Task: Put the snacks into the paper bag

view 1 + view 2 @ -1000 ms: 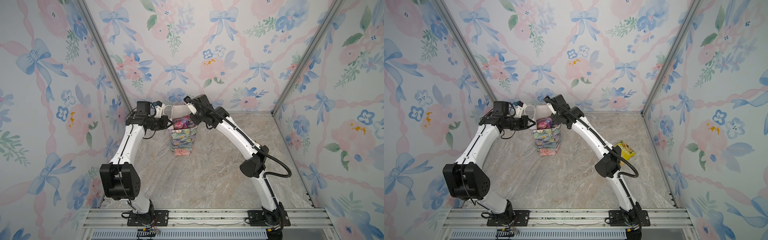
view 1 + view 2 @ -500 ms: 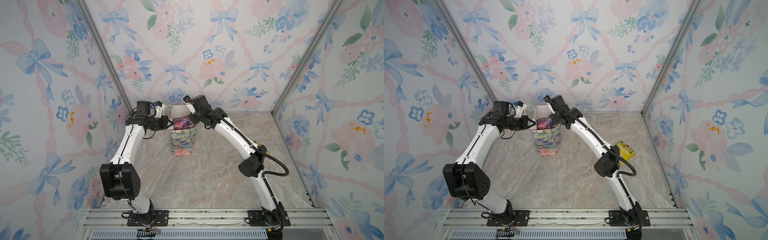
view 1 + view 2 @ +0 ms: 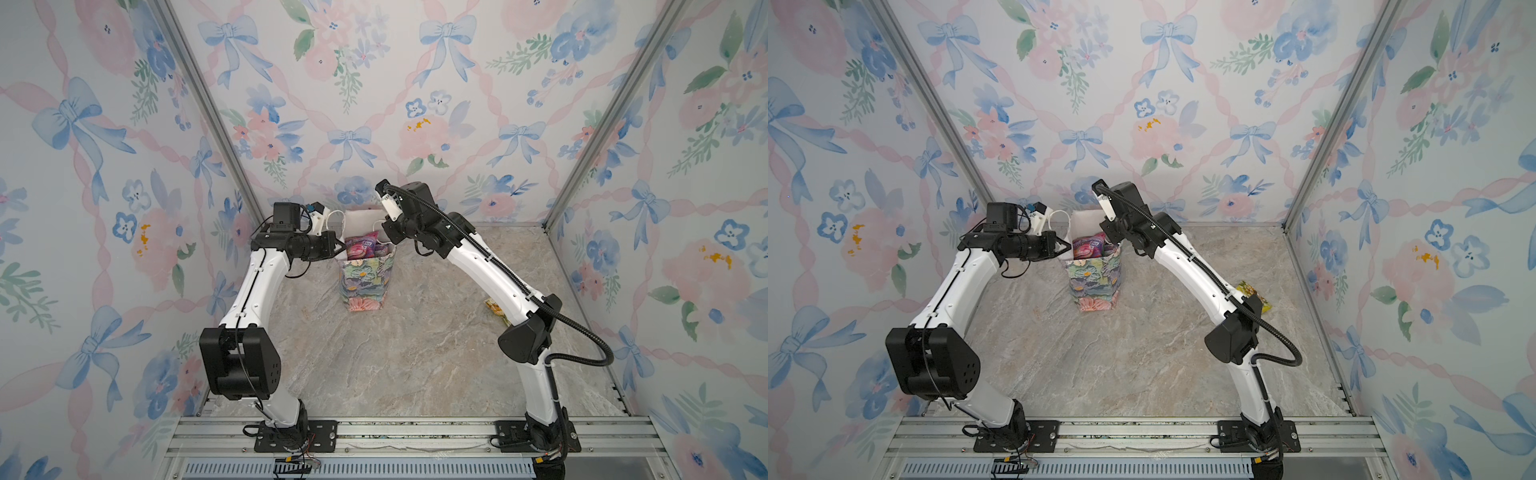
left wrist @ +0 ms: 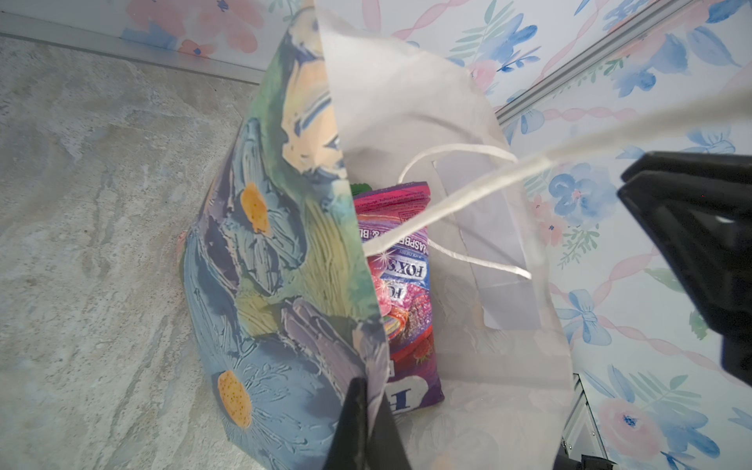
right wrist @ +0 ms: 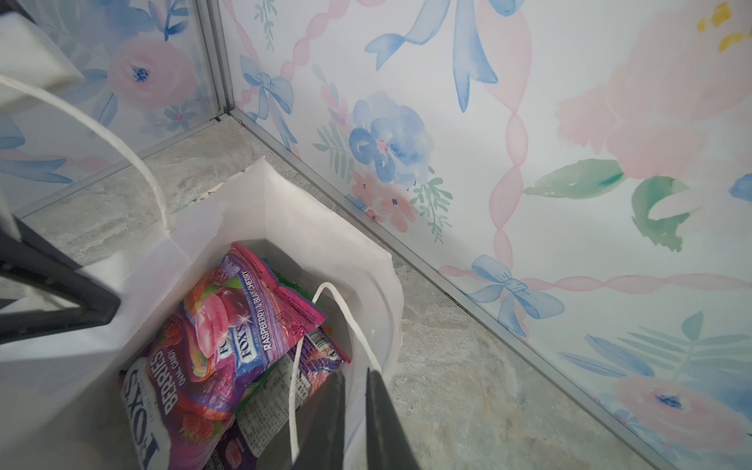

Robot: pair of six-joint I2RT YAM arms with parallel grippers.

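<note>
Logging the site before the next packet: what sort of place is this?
Probably a staged robot test cell, not a home: wallpapered panels in metal framing, a marble-look tabletop, and the left arm and right arm bolted to a front rail.

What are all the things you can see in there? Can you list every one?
paper bag: one, green-blue-pink flowers outside, white inside, standing at the back of the table.
cord handles: two, white, on the bag's rim.
purple packet: one, FOX'S berries, on top inside the bag.
other packets: at least two under it, one green-edged; exact count hidden.
yellow packet: one, on the table at the right, partly hidden by the right arm.
table: one, grey-beige marble look.
walls: three, pale with bows and flowers.
left end effector: black, shut on the bag's rim.
right end effector: black, slightly open near the opposite rim.
</note>
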